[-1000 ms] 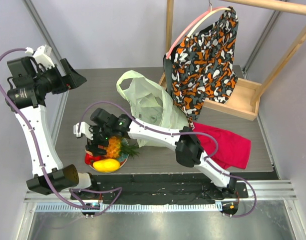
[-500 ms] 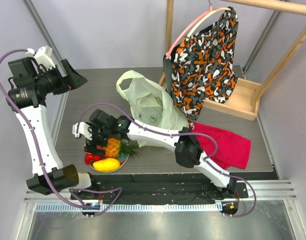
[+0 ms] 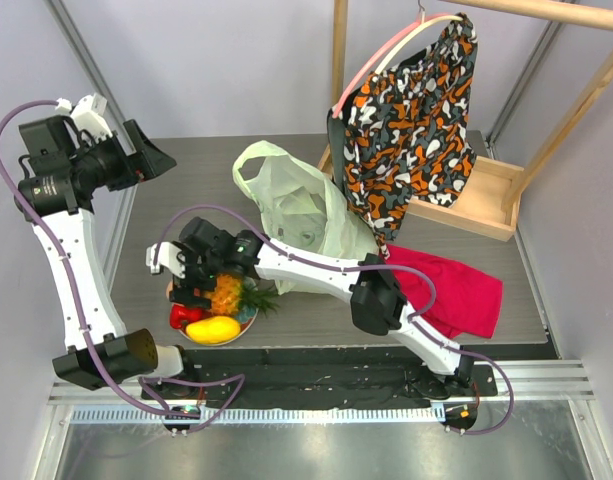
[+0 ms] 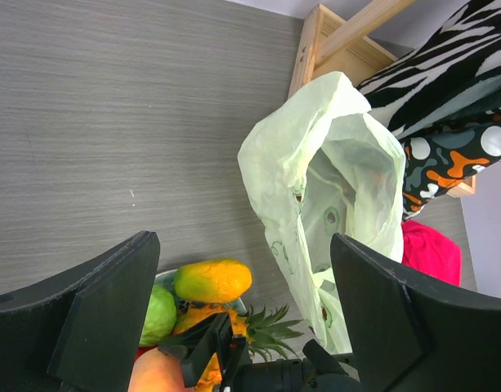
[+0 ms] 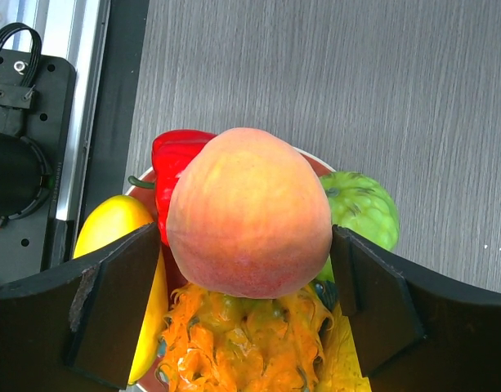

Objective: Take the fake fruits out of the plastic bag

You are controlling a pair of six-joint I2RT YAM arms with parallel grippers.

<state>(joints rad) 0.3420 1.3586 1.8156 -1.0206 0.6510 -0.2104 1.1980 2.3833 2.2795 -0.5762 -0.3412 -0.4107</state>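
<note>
The bench [image 3: 201, 170] is a grey board with a fine wood grain running across it. Near its front left edge sits a round plate [image 3: 251, 320]. Behind the plate, about mid-bench, a pale yellow-green plastic bag [image 3: 296, 210] lies crumpled on its side, its mouth gaping and one handle loop lying towards the back. To the right of the bag a red cloth [image 3: 456, 290] is spread in loose folds at the front right and touches the bag's lower end. At the back right corner stands the flat base of a wooden stand [image 3: 476, 195], just beside the bag.
</note>
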